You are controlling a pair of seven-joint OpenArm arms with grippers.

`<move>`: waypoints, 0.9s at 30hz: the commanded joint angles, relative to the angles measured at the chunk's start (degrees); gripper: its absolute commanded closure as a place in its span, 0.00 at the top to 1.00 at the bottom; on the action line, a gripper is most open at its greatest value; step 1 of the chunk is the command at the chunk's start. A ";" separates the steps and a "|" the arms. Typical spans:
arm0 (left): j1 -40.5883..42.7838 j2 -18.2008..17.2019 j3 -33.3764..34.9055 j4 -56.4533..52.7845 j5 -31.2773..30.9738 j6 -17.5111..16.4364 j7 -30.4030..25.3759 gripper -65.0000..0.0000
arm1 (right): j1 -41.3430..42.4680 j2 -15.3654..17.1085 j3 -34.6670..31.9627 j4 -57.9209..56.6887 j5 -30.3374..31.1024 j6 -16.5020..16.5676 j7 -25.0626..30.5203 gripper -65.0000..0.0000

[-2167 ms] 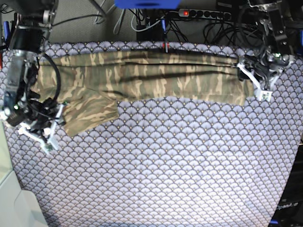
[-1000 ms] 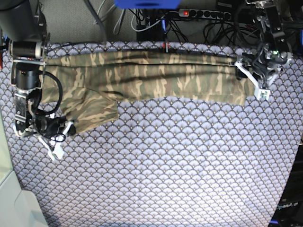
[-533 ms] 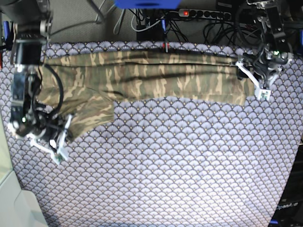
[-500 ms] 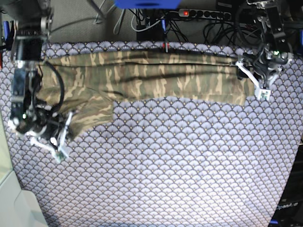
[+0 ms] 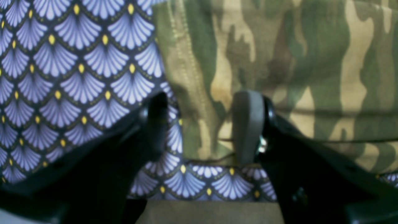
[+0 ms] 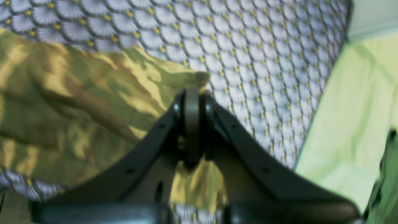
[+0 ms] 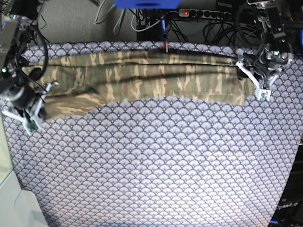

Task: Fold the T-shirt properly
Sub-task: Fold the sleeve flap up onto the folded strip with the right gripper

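Observation:
The camouflage T-shirt (image 7: 156, 75) lies as a long folded band across the far side of the table. My right gripper (image 7: 40, 106), at the base view's left, is shut on the shirt's left end. In the right wrist view the jaws (image 6: 192, 124) pinch the cloth (image 6: 77, 118) just behind a pointed corner. My left gripper (image 7: 253, 80) sits at the shirt's right end. In the left wrist view it (image 5: 202, 127) is open, its fingers (image 5: 248, 124) straddling the hemmed corner (image 5: 192, 93) without closing on it.
The purple-grey fan-scale cloth (image 7: 165, 165) covers the table. A power strip and cables (image 7: 203, 14) run behind the far edge. A pale bin (image 7: 14, 203) stands at the front left; it also shows in the right wrist view (image 6: 357, 109).
My right gripper has closed on the shirt's lower left flap and pulled it up and to the left, so the flap now lies stretched. The left arm has not moved.

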 commanded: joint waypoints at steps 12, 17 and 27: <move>-0.17 -1.83 -0.01 0.87 -0.23 -0.09 -1.33 0.50 | -8.86 -2.67 6.80 1.12 0.25 -0.03 1.12 0.01; 0.18 -2.98 -0.27 0.87 -0.58 -0.09 -1.33 0.50 | -12.46 -5.05 6.80 1.12 0.25 -0.03 1.82 0.01; 0.27 -4.82 -0.27 0.87 -0.75 -0.09 -1.07 0.50 | -14.83 -5.84 13.05 1.12 0.25 -0.03 5.16 0.01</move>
